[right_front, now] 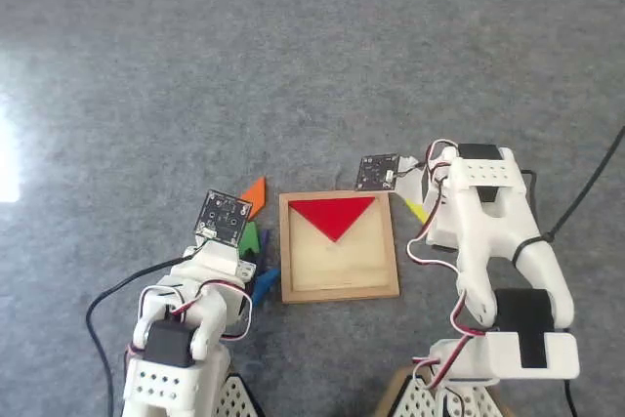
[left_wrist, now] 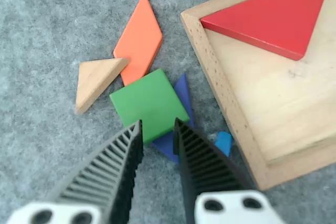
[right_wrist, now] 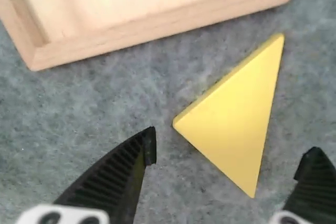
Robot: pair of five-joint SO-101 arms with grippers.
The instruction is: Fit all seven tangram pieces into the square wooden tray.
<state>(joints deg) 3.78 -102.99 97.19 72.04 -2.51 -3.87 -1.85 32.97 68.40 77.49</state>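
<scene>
From above, the square wooden tray (right_front: 340, 292) lies on the grey table (right_front: 293, 75) between the two arms. A red triangle (right_front: 333, 214) sits inside it against the far rim.

At the left wrist, the left gripper (left_wrist: 157, 125) has its jaws partly open and grips nothing. Its tips are over the near edge of a green square (left_wrist: 148, 103). The green square lies partly over a dark blue triangle (left_wrist: 182, 95). An orange parallelogram (left_wrist: 139, 39) and a plain wooden triangle (left_wrist: 94, 80) lie just beyond, all outside the tray.

At the right wrist, the right gripper (right_wrist: 231, 145) has its jaws spread wide and empty on either side of a yellow triangle (right_wrist: 236, 124), which lies flat on the table just outside the tray.
</scene>
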